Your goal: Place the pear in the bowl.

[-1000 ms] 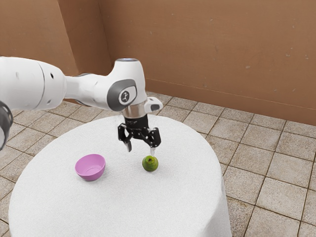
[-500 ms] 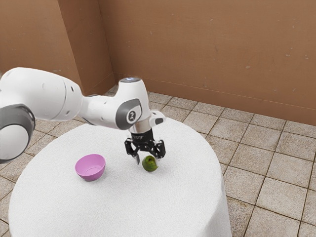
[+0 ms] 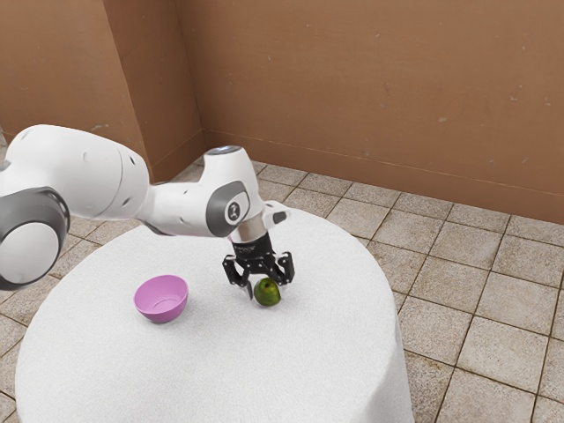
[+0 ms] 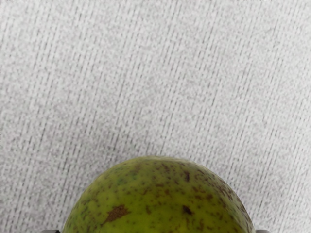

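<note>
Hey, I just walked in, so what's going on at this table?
A white robot arm has lowered its black two-finger gripper around a speckled green pear at the round, white-covered table. Whether it has a grip on the pear, I can't tell. The pink bowl, toward the exterior view's left, is empty, so the pear isn't in it yet.

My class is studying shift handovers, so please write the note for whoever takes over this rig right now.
Gripper: low over the table, around the pear; can't tell whether it has a grip.
Pear: between the fingers, at the cloth, with no clear lift visible.
Bowl: upright on the table, toward the exterior view's left from the pear.
Done: gripper brought to the pear.
Left: make sure of the grip, lift, carry to the bowl, lower, release.
</note>
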`<act>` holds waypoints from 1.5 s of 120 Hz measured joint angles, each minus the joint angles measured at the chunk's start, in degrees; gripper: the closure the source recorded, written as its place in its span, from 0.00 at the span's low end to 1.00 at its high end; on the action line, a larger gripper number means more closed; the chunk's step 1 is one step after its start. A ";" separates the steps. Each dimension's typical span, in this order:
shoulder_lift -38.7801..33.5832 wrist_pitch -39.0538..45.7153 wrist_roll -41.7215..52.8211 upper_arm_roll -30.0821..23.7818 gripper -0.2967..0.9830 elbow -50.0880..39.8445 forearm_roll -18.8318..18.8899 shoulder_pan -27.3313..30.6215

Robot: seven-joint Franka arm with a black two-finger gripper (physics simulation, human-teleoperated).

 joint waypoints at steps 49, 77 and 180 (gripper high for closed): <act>0.04 0.59 -0.23 0.00 0.45 -0.06 0.27 -0.05; 0.51 0.65 -0.42 0.00 0.45 -0.03 0.25 0.05; -21.76 -3.21 -0.94 17.13 0.47 -17.88 5.21 -4.73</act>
